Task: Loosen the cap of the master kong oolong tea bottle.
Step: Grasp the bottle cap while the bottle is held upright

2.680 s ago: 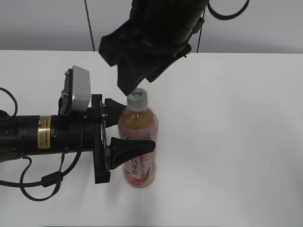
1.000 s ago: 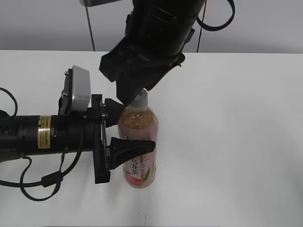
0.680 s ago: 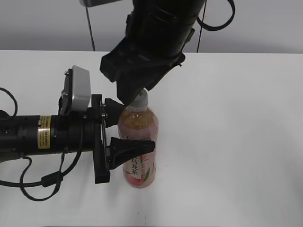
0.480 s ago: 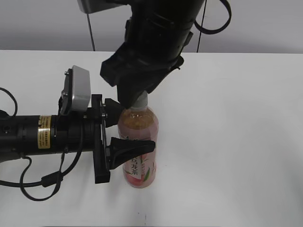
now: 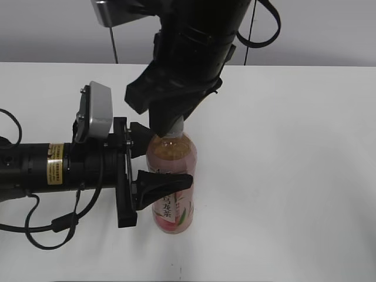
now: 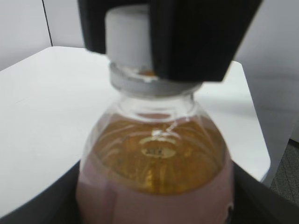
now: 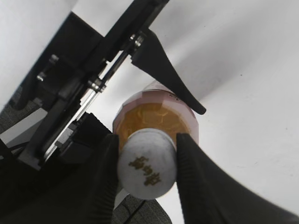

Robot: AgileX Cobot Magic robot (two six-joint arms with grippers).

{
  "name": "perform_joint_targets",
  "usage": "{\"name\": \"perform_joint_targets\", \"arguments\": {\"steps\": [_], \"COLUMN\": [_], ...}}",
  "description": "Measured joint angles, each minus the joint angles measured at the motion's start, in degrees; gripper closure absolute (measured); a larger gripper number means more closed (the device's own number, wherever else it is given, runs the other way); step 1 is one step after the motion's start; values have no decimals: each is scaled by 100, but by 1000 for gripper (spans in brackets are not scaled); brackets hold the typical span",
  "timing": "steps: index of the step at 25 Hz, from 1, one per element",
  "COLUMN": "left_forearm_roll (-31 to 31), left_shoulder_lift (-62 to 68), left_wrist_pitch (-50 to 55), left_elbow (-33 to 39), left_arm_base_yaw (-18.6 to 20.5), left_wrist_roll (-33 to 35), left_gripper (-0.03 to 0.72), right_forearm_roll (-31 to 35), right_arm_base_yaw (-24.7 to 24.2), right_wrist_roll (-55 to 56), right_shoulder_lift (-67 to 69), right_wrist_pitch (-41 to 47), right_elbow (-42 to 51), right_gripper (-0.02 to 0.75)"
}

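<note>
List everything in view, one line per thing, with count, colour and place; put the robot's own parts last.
table: one, white, beneath everything.
master kong oolong tea bottle: one, clear with amber tea and a pink-and-white label, upright left of centre.
cap: one, white with a dark logo, on the bottle's neck.
wall: pale grey, behind the table.
cables: black, lying at the table's left edge.
left gripper: one, black, closed around the bottle's body from the left.
right gripper: one, black, above the bottle, a finger on either side of the cap.
</note>
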Motion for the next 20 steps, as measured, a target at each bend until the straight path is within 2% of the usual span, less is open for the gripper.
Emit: {"name": "perform_joint_targets", "arguments": {"steps": [8, 20], "left_forearm_roll": [-5, 1], "left_shoulder_lift": [0, 0], "left_wrist_pitch": [0, 0], "left_elbow": [0, 0], "left_arm_base_yaw": [0, 0], "left_wrist_roll": [-5, -1], "left_gripper": [225, 225], "right_forearm_roll": [-63, -41], "right_arm_base_yaw": [4, 4], "right_wrist_roll": [-682, -3790], "right_shoulder_lift": [0, 0], "right_wrist_pitch": [0, 0], "right_elbow": [0, 0], "right_gripper": [456, 460]}}
